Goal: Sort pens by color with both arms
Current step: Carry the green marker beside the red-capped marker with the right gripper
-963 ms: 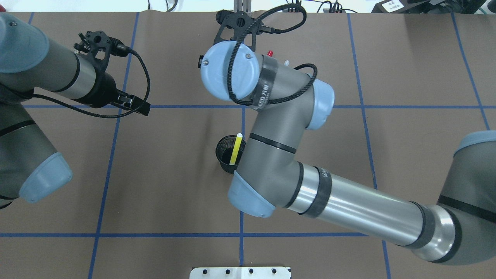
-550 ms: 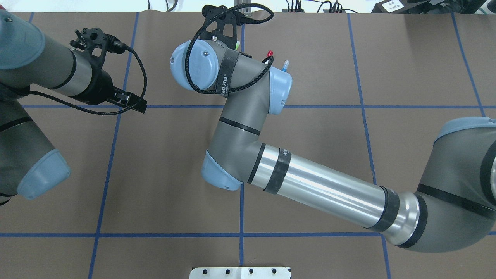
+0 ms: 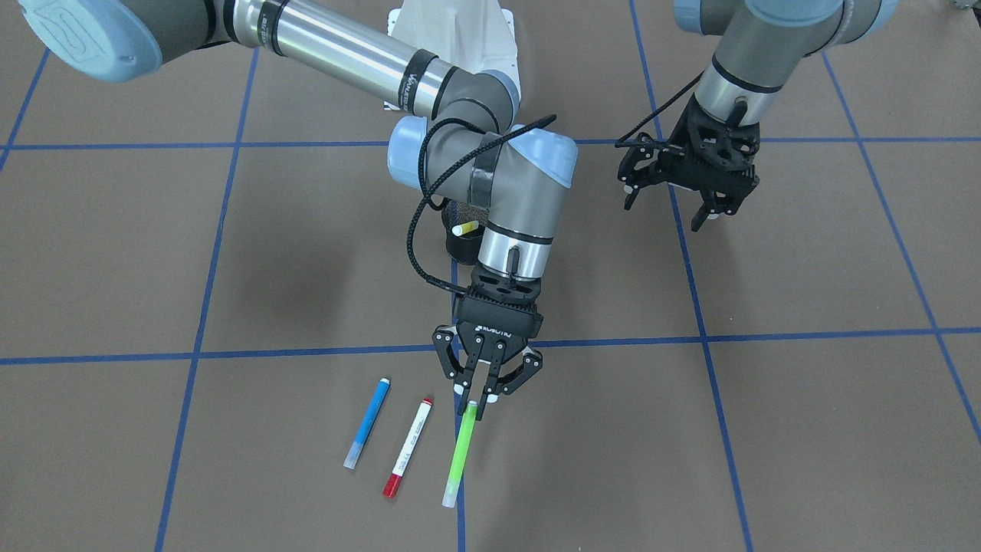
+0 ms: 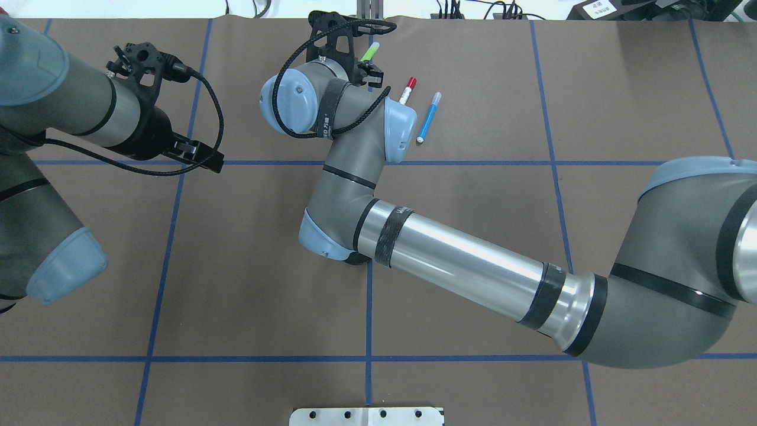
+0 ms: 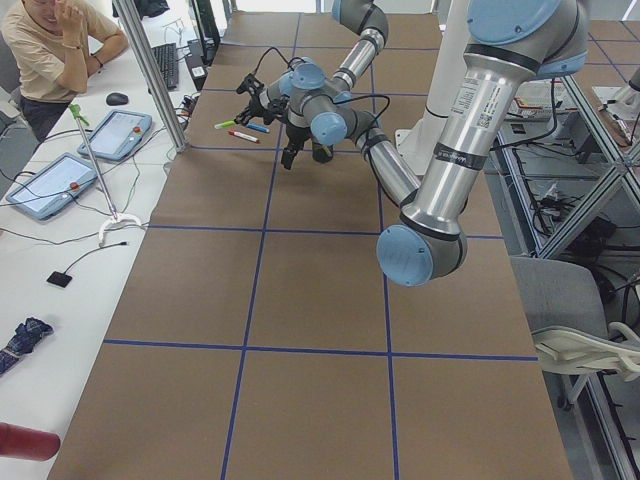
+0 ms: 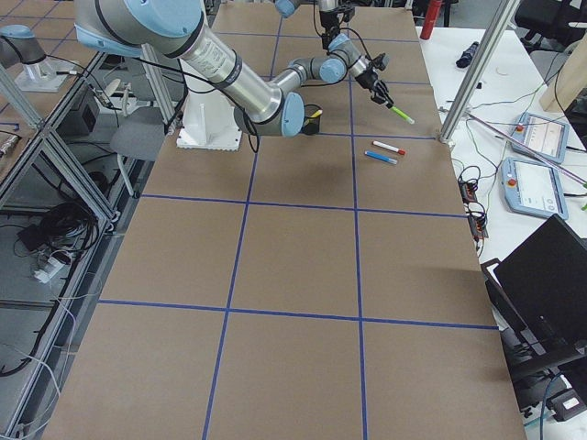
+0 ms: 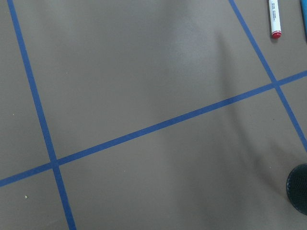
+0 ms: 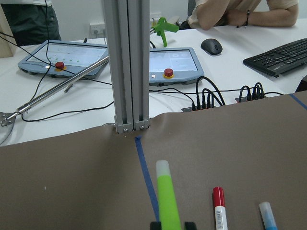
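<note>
While right end effector (image 3: 480, 406) clamps green pen (image 3: 460, 452) beside red-capped pen (image 3: 408, 448) (left end effector (image 3: 720, 208) seemingly apart), right arm (image 3: 521, 176) half-hides cup (image 3: 458, 247).

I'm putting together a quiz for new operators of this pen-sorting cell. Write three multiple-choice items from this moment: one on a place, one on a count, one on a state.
1. Where is the yellow pen?
A. flat on the table
B. held by the right gripper
C. in the black mesh cup

2. How many pens lie loose on the table?
A. two
B. three
C. four

3. What is the right gripper doing?
A. open over the pens
B. shut on the green pen
C. shut on the red-capped pen

Answers:
1 C, its end shows at the cup's mouth.
2 A, only the blue pen and the red-capped pen lie free.
3 B, its fingers pinch one end of the green pen.
</note>
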Controlling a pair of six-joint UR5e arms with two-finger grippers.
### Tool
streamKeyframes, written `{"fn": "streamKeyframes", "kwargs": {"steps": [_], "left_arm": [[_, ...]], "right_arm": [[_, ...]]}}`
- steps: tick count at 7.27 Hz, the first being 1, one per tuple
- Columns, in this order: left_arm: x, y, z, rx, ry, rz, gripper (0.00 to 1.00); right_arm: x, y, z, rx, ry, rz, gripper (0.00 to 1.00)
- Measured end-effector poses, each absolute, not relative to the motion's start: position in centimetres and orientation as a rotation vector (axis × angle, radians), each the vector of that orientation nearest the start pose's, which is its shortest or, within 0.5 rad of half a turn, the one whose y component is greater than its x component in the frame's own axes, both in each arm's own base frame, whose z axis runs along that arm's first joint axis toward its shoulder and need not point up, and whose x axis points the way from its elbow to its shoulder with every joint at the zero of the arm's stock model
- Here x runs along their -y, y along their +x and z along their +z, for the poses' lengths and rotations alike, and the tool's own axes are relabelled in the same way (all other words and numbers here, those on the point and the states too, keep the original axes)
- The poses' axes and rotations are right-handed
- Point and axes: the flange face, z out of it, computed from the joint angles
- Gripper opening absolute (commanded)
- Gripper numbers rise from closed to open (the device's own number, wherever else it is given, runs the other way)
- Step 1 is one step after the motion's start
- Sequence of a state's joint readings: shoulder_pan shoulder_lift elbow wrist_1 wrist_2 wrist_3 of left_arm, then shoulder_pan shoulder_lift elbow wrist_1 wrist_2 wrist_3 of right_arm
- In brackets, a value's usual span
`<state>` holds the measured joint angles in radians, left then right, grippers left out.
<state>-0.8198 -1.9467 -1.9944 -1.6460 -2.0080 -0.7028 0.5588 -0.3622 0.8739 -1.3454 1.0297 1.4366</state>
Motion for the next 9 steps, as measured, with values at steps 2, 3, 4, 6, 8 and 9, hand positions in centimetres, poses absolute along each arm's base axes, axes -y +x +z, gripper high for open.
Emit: {"fn": "streamKeyframes", "kwargs": {"steps": [2,3,4,6,8,9], "left_arm": [[47.3,31.8,25.9,-0.880,0.366,0.235,0.99],[47.1,31.8,26.0,-0.887,0.357,0.237,0.99],[46.9,31.8,26.1,-0.893,0.349,0.239,0.99],[46.8,31.8,26.1,-0.897,0.345,0.240,0.99],[46.8,31.7,26.1,-0.899,0.345,0.238,0.99],[46.8,31.7,26.0,-0.900,0.345,0.238,0.99]], "right_arm": [[63.0,-65.8,14.6,0.443,0.771,0.597,0.14],[62.8,-66.8,15.4,0.418,0.778,0.587,0.14],[62.0,-67.8,15.6,0.410,0.780,0.575,0.15],[60.4,-69.4,15.6,0.413,0.781,0.553,0.22],[59.4,-70.2,15.6,0.417,0.781,0.540,0.33],[59.1,-70.4,15.6,0.418,0.781,0.537,0.38]]}}
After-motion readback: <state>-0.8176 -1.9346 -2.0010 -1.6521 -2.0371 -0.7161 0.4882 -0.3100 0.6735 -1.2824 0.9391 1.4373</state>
